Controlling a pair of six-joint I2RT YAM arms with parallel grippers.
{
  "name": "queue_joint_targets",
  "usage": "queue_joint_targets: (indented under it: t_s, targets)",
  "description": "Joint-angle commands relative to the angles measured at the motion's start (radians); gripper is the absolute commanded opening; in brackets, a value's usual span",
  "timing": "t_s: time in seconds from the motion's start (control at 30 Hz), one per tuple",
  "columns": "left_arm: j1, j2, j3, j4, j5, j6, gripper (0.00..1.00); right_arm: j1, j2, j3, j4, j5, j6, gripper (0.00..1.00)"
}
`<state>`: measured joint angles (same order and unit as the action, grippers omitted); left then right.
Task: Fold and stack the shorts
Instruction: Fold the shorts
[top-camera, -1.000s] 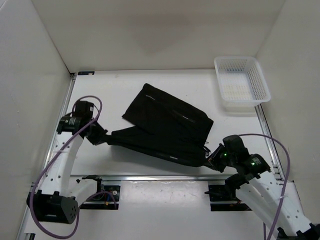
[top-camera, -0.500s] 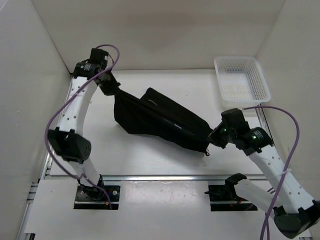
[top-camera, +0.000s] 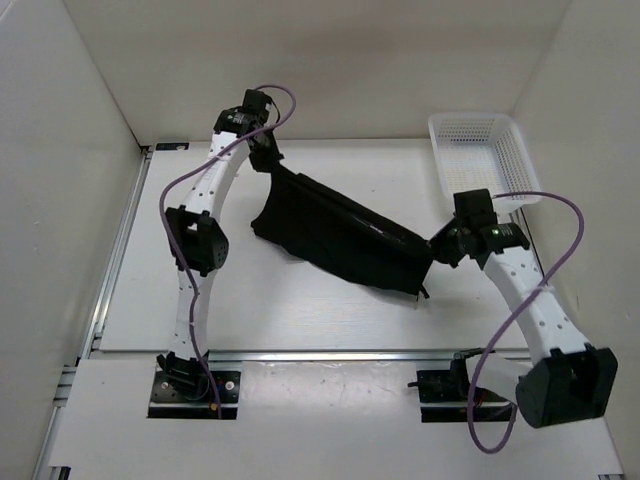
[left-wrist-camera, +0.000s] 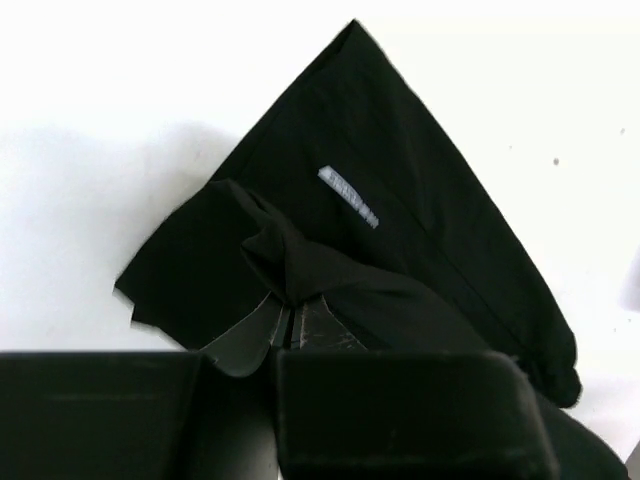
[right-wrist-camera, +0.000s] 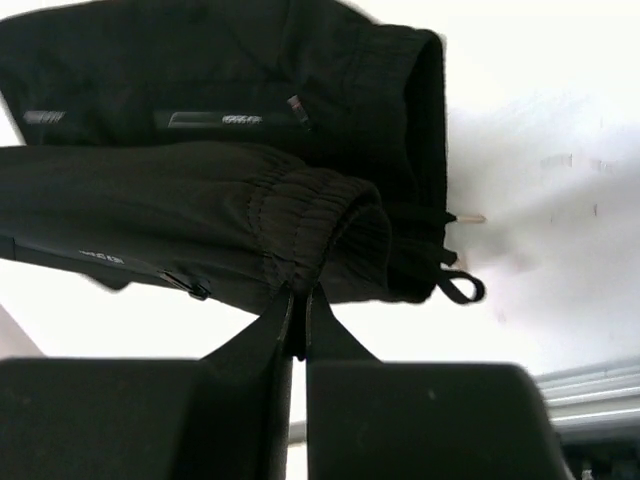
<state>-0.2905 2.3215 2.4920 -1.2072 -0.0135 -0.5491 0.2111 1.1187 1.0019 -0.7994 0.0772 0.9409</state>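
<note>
Top external: black shorts doubled over; left pincer, right pincer clamp opposite ends.

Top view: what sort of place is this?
Probably a lab test cell: white panels wall in a white table, a left arm and right arm are bolted at its near edge, with shorts and a basket on it.

Basket blocks far-right corner; shorts span centre.
</note>
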Motion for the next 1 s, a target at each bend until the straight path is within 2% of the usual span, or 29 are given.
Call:
queue_joint_targets:
  t_s: [0.0, 0.03, 0.07, 0.1, 0.13, 0.2, 0.27, 0.33, 0.37, 0.4, 0.43, 0.5, 0.53, 0.57, 0.63, 0.7, 0.77, 0.8, 0.87, 0.9, 0.93, 0.97]
  targets:
    - [0.033, 0.036, 0.096, 0.147, -0.016, 0.022, 0.1, -0.068, 0.142, 0.006, 0.105, -0.007, -0.143, 0.25]
    - [0.033, 0.064, 0.12, 0.161, 0.007, 0.021, 0.4, -0.078, 0.182, 0.024, 0.136, -0.016, -0.164, 0.49]
    - [0.033, 0.116, 0.145, 0.173, 0.051, 0.021, 0.65, -0.078, 0.225, 0.05, 0.15, -0.016, -0.18, 0.69]
    - [0.033, 0.139, 0.197, 0.173, 0.07, 0.009, 0.81, -0.093, 0.296, 0.082, 0.151, -0.016, -0.189, 0.84]
    - [0.033, 0.151, 0.212, 0.173, 0.082, 0.009, 1.0, -0.102, 0.32, 0.139, 0.14, -0.016, -0.189, 0.88]
    - [0.033, 0.121, 0.196, 0.19, 0.083, 0.009, 1.0, -0.102, 0.319, 0.156, 0.14, -0.002, -0.189, 0.9]
    - [0.033, 0.069, 0.093, 0.215, 0.052, 0.009, 1.0, -0.102, 0.285, 0.141, 0.14, 0.025, -0.177, 0.9]
    - [0.033, -0.003, 0.004, 0.215, 0.026, 0.032, 1.0, -0.102, 0.222, 0.113, 0.14, 0.036, -0.177, 0.83]
    - [0.033, -0.029, -0.034, 0.215, 0.005, 0.032, 1.0, -0.102, 0.204, 0.1, 0.126, 0.036, -0.168, 0.77]
    - [0.033, -0.075, -0.073, 0.215, 0.004, 0.044, 1.0, -0.102, 0.166, 0.066, 0.126, 0.036, -0.168, 0.68]
    - [0.033, -0.097, -0.15, 0.201, -0.009, 0.054, 1.0, -0.102, 0.144, 0.044, 0.117, 0.02, -0.168, 0.53]
    - [0.033, -0.147, -0.224, 0.181, -0.045, 0.064, 1.0, -0.081, 0.098, 0.011, 0.117, 0.004, -0.209, 0.36]
    - [0.033, -0.163, -0.308, 0.163, -0.057, 0.064, 0.98, -0.067, 0.098, 0.001, 0.117, 0.004, -0.226, 0.17]
    - [0.033, -0.177, -0.352, 0.163, -0.057, 0.064, 0.92, -0.037, 0.098, 0.001, 0.14, -0.01, -0.25, 0.13]
    - [0.033, -0.212, -0.441, 0.163, -0.066, 0.064, 0.85, -0.006, 0.147, 0.015, 0.163, -0.052, -0.302, 0.07]
    - [0.033, -0.212, -0.54, 0.189, -0.066, 0.064, 0.87, 0.046, 0.263, 0.078, 0.163, -0.128, -0.373, 0.03]
    - [0.033, -0.197, -0.583, 0.189, -0.042, 0.064, 0.97, 0.094, 0.361, 0.118, 0.147, -0.088, -0.373, 0.03]
    - [0.042, -0.188, -0.594, 0.198, -0.042, 0.055, 1.0, 0.094, 0.38, 0.127, 0.137, -0.074, -0.354, 0.09]
    - [0.054, -0.166, -0.616, 0.198, -0.031, 0.055, 1.0, 0.094, 0.392, 0.118, 0.137, -0.044, -0.318, 0.3]
    - [0.054, -0.166, -0.648, 0.198, -0.031, 0.055, 1.0, 0.085, 0.383, 0.109, 0.128, -0.028, -0.303, 0.59]
    - [0.066, -0.166, -0.666, 0.207, -0.016, 0.055, 1.0, 0.085, 0.369, 0.081, 0.127, -0.018, -0.271, 0.75]
    - [0.067, -0.166, -0.683, 0.216, -0.006, 0.055, 1.0, 0.062, 0.337, 0.064, 0.118, -0.017, -0.255, 0.82]
